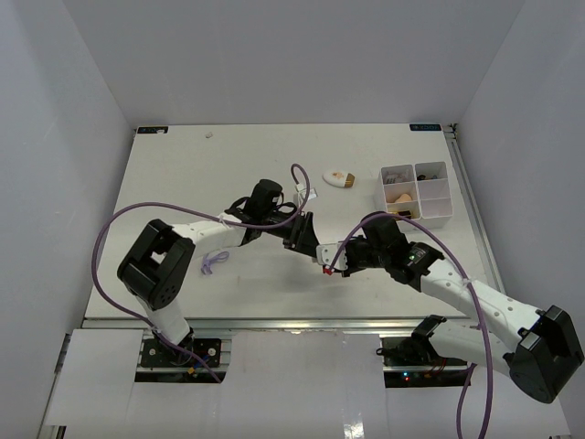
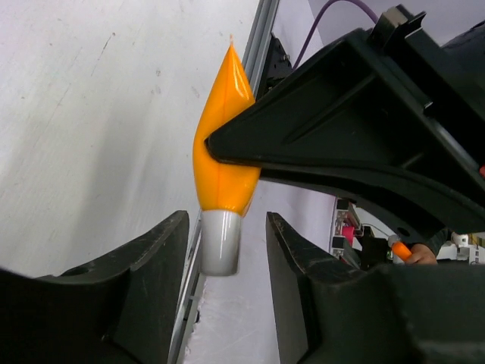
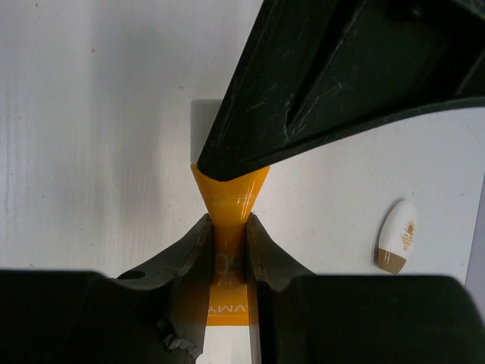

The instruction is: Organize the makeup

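The orange tube (image 3: 229, 199) with its white cap (image 2: 220, 243) is held in the air above the table's middle. My right gripper (image 3: 227, 221) is shut on the tube's orange body. My left gripper (image 2: 226, 221) is open, and the cap sits between its fingers without touching them. In the top view the two grippers meet, left (image 1: 309, 243) and right (image 1: 340, 262), with the tube (image 1: 324, 254) between them. A white oval compact (image 1: 339, 177) lies on the table behind them and also shows in the right wrist view (image 3: 399, 236). A purple loop (image 1: 215, 262) lies at the left.
The white divided tray (image 1: 439, 216) stands at the back right, with a beige sponge (image 1: 399, 194) and a dark item (image 1: 426, 174) inside. A small white piece (image 1: 306, 193) lies near the left arm. Purple cables loop over both arms.
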Tool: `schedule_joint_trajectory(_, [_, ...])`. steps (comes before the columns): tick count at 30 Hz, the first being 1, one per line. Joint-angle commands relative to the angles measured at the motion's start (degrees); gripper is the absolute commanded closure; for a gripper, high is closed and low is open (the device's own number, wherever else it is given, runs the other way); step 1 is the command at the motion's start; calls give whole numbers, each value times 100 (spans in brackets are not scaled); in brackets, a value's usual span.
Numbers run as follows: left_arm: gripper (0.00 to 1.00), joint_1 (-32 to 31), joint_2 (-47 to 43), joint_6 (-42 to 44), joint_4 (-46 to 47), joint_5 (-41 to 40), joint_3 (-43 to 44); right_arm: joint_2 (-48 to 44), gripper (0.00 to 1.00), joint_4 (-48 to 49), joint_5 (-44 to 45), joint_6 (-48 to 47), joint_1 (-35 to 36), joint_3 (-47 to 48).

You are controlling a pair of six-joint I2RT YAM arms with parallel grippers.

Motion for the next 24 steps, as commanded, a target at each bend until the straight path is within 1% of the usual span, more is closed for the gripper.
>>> schedule_joint_trajectory(1, [49,-94,85,67,-96,299,308,121,73,238,74,-67,80,295])
schedule_joint_trajectory(7, [74,-103,172,131,-237,385,393,140,70,330,197,-86,98,253])
schedule_joint_trajectory(12, [86,-108,190,192,-295,418,389,110,61,433,343,-70,94,183])
schedule_joint_trajectory(13, [87,-107,188,197,-295,403,385,107,57,449,372,-61,94,173])
schedule_joint_trajectory(15, [88,-99,180,190,-295,340,354,91,39,472,442,-46,94,150])
schedule_joint_trajectory(16, [88,-99,155,200,-295,279,339,44,31,472,499,-51,94,134])
schedule_joint_trajectory(21, [90,-83,43,224,-286,-232,251,-303,2,413,636,-65,11,79])
schedule_joint_trajectory(23, [90,-63,11,224,-287,-441,239,-415,10,384,564,55,-139,99])
schedule_joint_trajectory(24, [90,-50,-13,224,-293,-621,226,-477,10,377,477,179,-196,118])
